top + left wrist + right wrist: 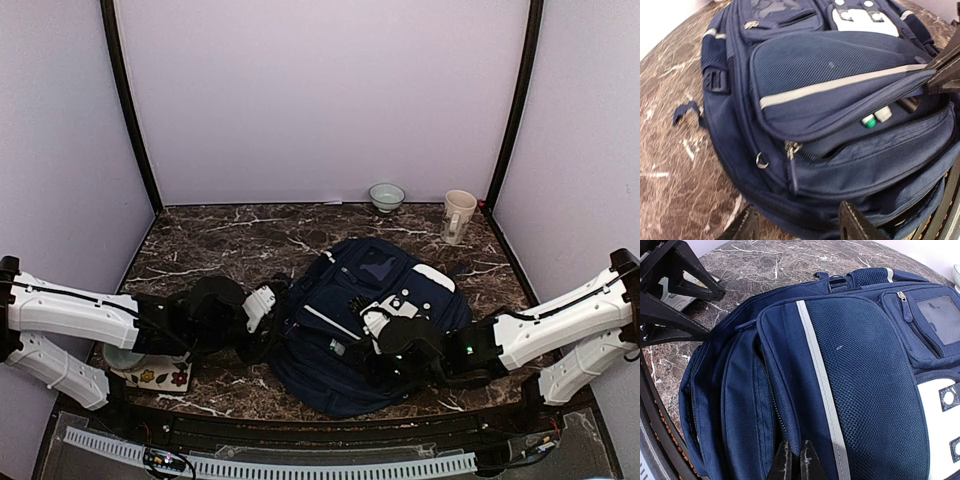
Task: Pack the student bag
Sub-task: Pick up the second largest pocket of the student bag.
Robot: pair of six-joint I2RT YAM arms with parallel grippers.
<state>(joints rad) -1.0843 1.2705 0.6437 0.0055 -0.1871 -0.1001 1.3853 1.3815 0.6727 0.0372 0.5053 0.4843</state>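
A dark marbled table [230, 240] is enclosed by lilac walls [320, 100]. The navy, white-striped student bag [360, 330] is laid toward 6 o'clock, its flap pinched by the right jaws; the left jaws are parted.

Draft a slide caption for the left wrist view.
Left claw open over the navy-blue fabric backpack, its front pocket unzipped, green- and white-capped markers inside.

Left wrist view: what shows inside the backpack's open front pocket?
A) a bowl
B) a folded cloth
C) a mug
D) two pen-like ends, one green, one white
D: a green cap and a white cap sit side by side in the student bag's pocket gap.
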